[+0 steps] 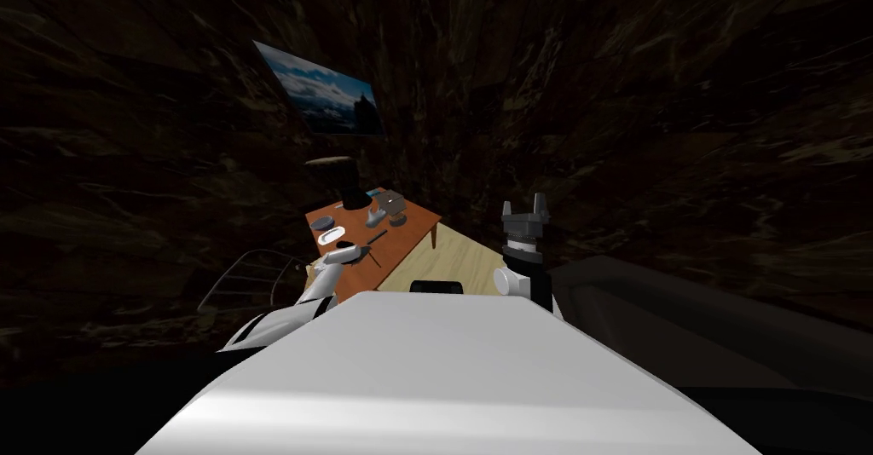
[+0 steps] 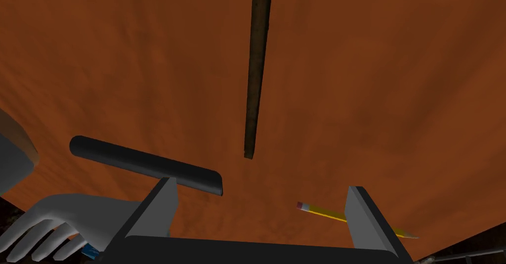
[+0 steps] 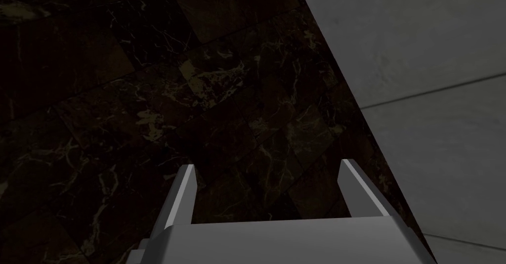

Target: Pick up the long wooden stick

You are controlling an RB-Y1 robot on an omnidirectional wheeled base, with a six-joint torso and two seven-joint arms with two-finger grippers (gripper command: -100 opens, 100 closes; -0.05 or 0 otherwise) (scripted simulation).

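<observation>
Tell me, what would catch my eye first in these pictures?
The long dark stick lies on the reddish-brown table, stretching straight ahead of the open left gripper. A black cylinder lies by one of its fingers and a yellow pencil by the other. Off to the side of the table, the right gripper is held up, open and holding nothing.

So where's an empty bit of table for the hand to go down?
Bare table lies on both sides of the stick, beyond the black rod on one side and the pencil on the other. It is crowded by the open left gripper: rod, pencil and white hand shape.
</observation>
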